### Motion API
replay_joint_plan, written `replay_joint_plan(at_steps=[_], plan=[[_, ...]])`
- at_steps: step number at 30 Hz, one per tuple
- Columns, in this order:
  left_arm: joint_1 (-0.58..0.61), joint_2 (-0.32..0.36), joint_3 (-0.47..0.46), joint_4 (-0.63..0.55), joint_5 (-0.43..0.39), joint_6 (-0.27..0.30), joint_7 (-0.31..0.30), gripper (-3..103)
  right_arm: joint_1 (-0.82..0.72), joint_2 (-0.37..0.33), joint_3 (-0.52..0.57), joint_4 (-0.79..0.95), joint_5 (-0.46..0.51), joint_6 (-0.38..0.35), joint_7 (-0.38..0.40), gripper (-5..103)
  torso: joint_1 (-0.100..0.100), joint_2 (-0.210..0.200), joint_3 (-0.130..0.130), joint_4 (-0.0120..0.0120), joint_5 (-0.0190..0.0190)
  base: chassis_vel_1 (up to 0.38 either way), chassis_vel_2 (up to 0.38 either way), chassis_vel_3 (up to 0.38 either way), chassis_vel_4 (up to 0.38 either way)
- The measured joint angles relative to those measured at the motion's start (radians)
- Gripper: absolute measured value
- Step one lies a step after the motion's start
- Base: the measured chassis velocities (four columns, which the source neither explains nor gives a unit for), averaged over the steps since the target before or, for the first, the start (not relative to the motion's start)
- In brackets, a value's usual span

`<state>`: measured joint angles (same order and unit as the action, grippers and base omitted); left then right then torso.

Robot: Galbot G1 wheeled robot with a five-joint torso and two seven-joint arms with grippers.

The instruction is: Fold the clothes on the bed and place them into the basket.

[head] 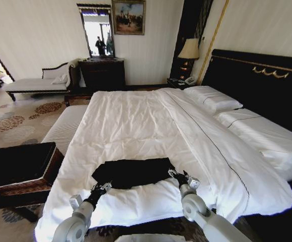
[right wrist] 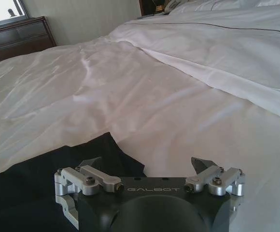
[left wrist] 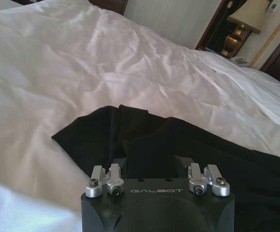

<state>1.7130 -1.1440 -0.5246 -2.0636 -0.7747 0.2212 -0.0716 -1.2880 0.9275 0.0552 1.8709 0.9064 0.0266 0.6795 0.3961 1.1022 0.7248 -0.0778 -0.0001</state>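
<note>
Readable marks: one brand word, seen twice.
"GALBOT" in pale capitals on the black housing of the left tool (left wrist: 151,164), just behind its fingers, over the black T-shirt (left wrist: 188,150); same word on the right tool (right wrist: 147,166) housing. T-shirt lettering not legible.

Black T-shirt (head: 132,172) on white duvet (head: 136,126); black gold-trimmed headboard (head: 257,80); dark brown wicker basket (head: 17,169), black inside; floral-patterned carpet (head: 15,123).

Head high, wrists low, sharing T-shirt (head: 132,172)
</note>
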Motion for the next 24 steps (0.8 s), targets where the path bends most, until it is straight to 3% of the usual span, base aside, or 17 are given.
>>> replay_joint_plan(at_steps=[3,6,7,9,11,15,16,24], plan=[[-0.007,0.001,-0.013,0.015,-0.005,0.001,0.001,42,-0.006,0.000,0.001,-0.001,-0.005,0.001,0.003,100,0.000,0.000,0.000,0.0000,0.0000,0.000,0.000,0.000,0.000],[-0.009,0.002,-0.018,0.022,-0.007,0.001,0.004,36,-0.009,-0.001,0.003,-0.001,-0.006,0.001,0.003,100,0.000,0.000,0.000,-0.0001,0.0000,0.000,0.000,0.000,0.000],[-0.008,0.003,-0.022,0.022,-0.011,0.001,0.007,25,-0.009,-0.002,0.004,-0.003,-0.008,0.002,0.004,100,0.000,0.000,0.000,-0.0001,0.0000,0.000,0.000,0.000,0.000],[-0.005,0.004,-0.025,0.021,-0.014,0.001,0.008,25,-0.008,-0.002,0.004,-0.006,-0.010,0.002,0.004,100,0.000,0.000,0.000,-0.0001,0.0000,0.000,0.000,0.000,0.000],[0.006,0.005,-0.034,0.017,-0.020,0.001,0.013,15,-0.006,-0.002,0.004,-0.013,-0.018,0.005,0.004,100,0.000,0.000,0.000,0.0000,0.0001,0.000,0.000,0.000,0.000],[0.017,0.007,-0.049,0.009,-0.031,-0.004,0.027,9,-0.005,-0.004,0.005,-0.017,-0.020,0.010,0.002,100,0.000,0.000,0.000,0.0000,0.0001,0.000,0.000,0.000,0.000],[0.019,0.008,-0.053,0.007,-0.032,-0.005,0.031,2,-0.004,-0.005,0.007,-0.018,-0.019,0.011,0.000,100,0.000,0.000,0.000,0.0000,0.0000,0.000,0.000,0.000,0.000],[0.028,0.032,-0.097,0.004,-0.039,-0.023,0.092,0,0.014,-0.014,0.015,-0.040,-0.002,0.018,-0.010,100,0.000,0.000,0.000,0.0000,0.0000,0.000,0.000,0.000,0.000]])
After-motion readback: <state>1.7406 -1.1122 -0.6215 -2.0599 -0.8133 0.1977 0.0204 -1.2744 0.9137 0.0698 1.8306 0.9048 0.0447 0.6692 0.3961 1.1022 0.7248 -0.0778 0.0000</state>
